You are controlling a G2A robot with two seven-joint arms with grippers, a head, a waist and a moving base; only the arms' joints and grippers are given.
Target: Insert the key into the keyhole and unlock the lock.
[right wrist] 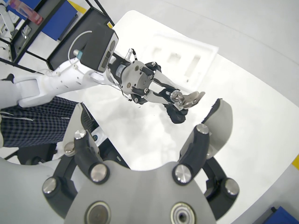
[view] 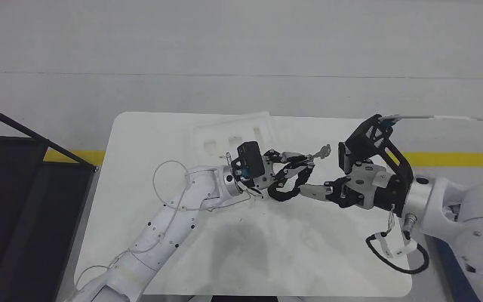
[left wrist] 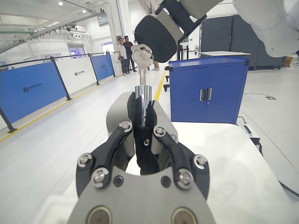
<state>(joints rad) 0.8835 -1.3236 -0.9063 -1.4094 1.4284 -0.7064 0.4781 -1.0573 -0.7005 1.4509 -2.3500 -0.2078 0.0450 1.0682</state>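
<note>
My left gripper (left wrist: pixel 142 109) is shut on a chrome lock cylinder (left wrist: pixel 144 101), held above the table. The silver key (left wrist: pixel 141 59) sticks out of the lock's end, its blade in the keyhole. From the right wrist view the same lock (right wrist: pixel 174 96) and key (right wrist: pixel 192 98) show at the tip of the left gripper (right wrist: pixel 174 101). My right gripper (right wrist: pixel 149 117) is open, its fingers wide apart, with the key a little beyond them. One of its black pads (left wrist: pixel 155 40) sits right beside the key head. From above, the key (view: pixel 323 151) points toward the right arm, and the right gripper (view: pixel 296 183) lies just to the right of the left gripper (view: pixel 300 160).
A white foam tray (view: pixel 226 132) with moulded pockets lies at the back of the white table (view: pixel 143 158). A black rack (view: pixel 30 196) stands off the table's left side. A blue cabinet (left wrist: pixel 208 89) stands beyond the table's edge.
</note>
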